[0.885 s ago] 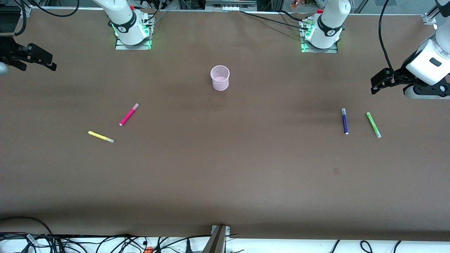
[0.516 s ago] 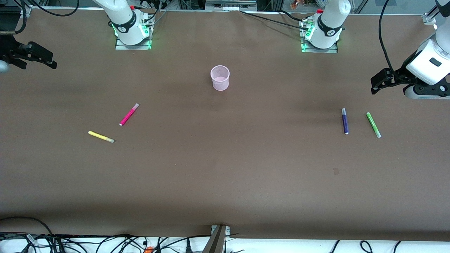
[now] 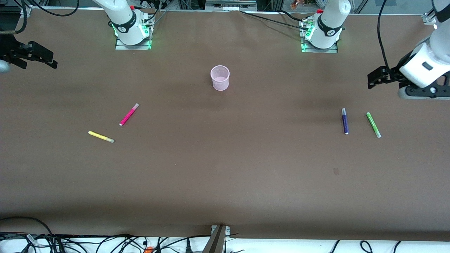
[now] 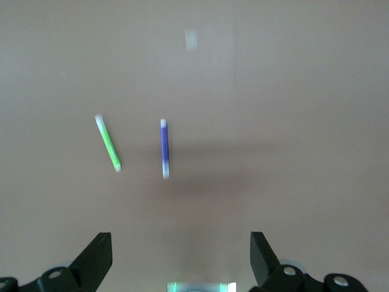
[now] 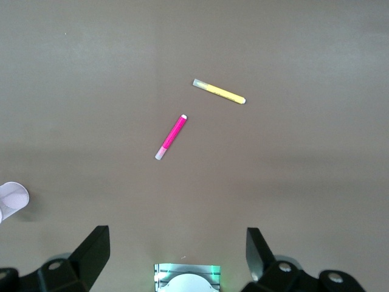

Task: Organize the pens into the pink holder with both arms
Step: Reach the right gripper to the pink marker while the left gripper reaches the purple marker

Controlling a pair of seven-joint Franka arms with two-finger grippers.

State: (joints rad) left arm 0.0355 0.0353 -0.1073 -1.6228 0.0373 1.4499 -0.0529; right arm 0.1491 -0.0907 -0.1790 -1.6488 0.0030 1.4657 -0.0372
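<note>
Toward right arm's end from pink holder: right gripper waits high, jaws wide, empty; yellow pen, magenta pen lie nearer camera. Toward left arm's end: purple pen, green pen; left gripper, jaws wide, has just shifted toward them — first pickup likely starting.

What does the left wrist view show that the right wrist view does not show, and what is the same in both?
Only the left wrist view shows the green pen and the purple pen, lying side by side and apart.

Only the right wrist view shows the yellow pen, the magenta pen and part of the pink holder at its edge.

Both show the bare brown table with that arm's own open fingers: left gripper, right gripper.
</note>
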